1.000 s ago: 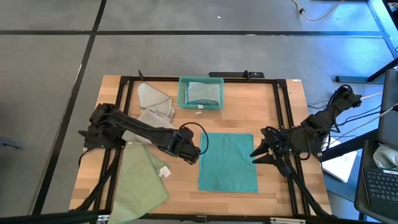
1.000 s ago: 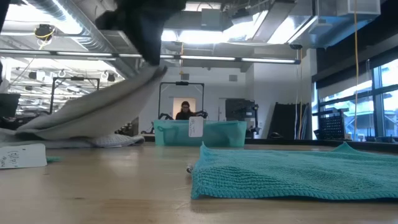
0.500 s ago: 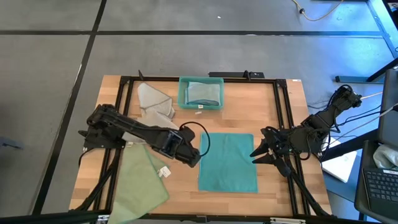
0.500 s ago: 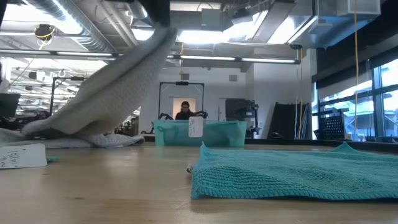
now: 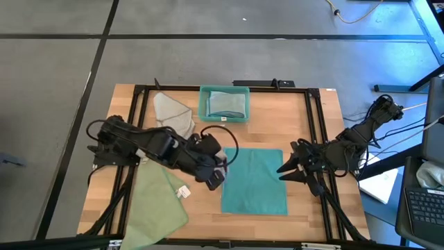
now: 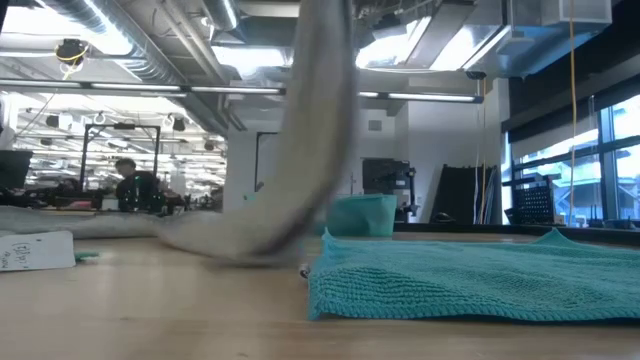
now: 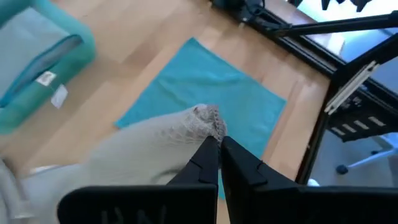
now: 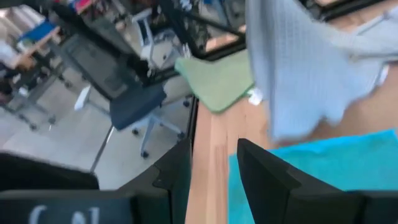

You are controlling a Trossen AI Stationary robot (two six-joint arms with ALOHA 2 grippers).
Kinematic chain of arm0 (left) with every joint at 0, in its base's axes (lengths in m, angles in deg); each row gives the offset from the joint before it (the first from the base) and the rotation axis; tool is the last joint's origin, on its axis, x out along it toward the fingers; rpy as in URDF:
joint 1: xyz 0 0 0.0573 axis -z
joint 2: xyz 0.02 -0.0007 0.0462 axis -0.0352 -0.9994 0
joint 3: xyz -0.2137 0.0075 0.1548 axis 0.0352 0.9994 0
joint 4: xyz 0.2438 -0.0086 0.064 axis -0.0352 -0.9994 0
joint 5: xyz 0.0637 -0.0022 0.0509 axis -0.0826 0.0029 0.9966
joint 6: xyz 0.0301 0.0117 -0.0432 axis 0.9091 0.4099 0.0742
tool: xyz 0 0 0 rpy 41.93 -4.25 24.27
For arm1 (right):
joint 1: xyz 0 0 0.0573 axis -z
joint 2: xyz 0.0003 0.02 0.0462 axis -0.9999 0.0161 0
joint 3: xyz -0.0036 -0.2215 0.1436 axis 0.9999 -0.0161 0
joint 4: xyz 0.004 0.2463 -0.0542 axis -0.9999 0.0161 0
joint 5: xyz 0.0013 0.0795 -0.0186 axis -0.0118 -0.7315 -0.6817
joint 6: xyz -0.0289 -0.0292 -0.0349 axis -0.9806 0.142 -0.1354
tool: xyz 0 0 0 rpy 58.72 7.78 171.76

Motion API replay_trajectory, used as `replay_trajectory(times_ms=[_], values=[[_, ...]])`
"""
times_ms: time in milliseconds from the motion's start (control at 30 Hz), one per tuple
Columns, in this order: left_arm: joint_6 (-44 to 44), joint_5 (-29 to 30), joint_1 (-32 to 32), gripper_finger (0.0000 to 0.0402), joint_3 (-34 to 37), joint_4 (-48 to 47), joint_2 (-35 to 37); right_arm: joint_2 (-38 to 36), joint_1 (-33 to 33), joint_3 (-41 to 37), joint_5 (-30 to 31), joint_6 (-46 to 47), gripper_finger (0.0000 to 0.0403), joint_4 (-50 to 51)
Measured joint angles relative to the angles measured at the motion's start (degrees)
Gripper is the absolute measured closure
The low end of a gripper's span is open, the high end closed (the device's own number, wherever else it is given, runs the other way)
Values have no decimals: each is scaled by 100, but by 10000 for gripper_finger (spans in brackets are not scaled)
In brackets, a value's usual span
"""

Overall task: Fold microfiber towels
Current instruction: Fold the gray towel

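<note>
Left end effector [image 7: 216, 144] clamped on grey towel [image 7: 149, 146], wrist and high views; right end effector [image 5: 283, 171] apart.

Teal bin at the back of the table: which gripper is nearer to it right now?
Left. The left gripper, shut on the grey towel, is just in front of the teal bin, slightly to its left. The right gripper waits farther off, past the flat teal towel's right edge.

One towel [image 5: 254, 182] lies mid-table, another [image 5: 158, 203] to its left, the bin [image 5: 223, 103] behind them.
</note>
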Motion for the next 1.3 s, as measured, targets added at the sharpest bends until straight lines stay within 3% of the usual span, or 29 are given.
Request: replay_trajectory(times_ms=[400,633,1067,1300], values=[[-31,-29,-61,401,-86,-365,-2,341,4,0,631,-30,269,-1394],[-41,-68,-85,401,-86,-359,-2,628,4,0,1356,212,270,-1945],[-44,-222,-177,401,-82,-278,77,1204,69,0,1655,568,270,-2242],[-6,-375,-244,401,-84,-235,174,1654,535,44,1825,-12,270,-3117]])
